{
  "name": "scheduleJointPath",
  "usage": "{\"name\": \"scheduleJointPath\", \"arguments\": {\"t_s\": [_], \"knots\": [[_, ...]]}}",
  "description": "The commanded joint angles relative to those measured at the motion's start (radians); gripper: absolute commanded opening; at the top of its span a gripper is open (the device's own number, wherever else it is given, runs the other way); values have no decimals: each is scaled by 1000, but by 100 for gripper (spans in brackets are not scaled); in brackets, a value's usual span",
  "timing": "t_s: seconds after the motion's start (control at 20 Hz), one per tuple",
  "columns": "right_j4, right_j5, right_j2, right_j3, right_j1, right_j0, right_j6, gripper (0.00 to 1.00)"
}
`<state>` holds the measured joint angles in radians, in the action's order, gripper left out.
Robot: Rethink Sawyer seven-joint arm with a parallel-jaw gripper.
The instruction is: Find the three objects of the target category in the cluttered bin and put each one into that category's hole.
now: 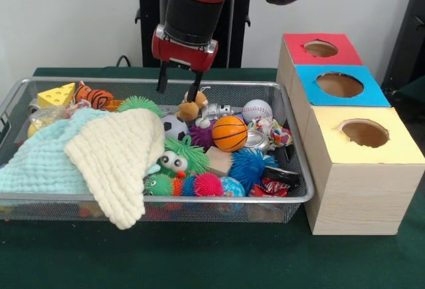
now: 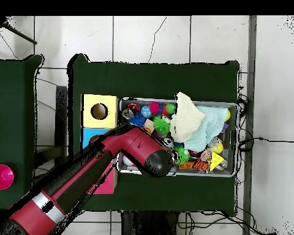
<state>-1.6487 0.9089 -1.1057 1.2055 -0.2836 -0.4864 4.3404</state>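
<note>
The silver wire-mesh bin (image 1: 292, 199) is full of toys; it also shows in the overhead view (image 2: 233, 105). My gripper (image 1: 178, 90) hangs open over the bin's back middle, with nothing between its fingers. Its right fingertip is just above a brown monkey plush (image 1: 190, 109) with a tan face. An orange striped tiger plush (image 1: 93, 96) lies at the back left. The red-topped hole (image 1: 321, 48) is on the farthest box at the right. In the overhead view my arm (image 2: 113, 160) hides the gripper and most of the red box.
A cream cloth (image 1: 118, 149) and a pale blue cloth (image 1: 40, 159) cover the bin's left half. A basketball toy (image 1: 229, 133), baseball (image 1: 256, 110), soccer ball (image 1: 174, 127), spiky balls and a yellow cheese wedge (image 1: 56, 94) lie around. Blue (image 1: 339, 84) and yellow (image 1: 364, 133) holes stand nearer.
</note>
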Motion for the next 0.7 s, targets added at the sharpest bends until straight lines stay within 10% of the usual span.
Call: {"name": "scheduleJointPath", "arguments": {"t_s": [0.05,0.7], "knots": [[67,-48,174,-77,-41,-12,64,100],[72,-59,199,-40,-34,-34,56,100]]}}
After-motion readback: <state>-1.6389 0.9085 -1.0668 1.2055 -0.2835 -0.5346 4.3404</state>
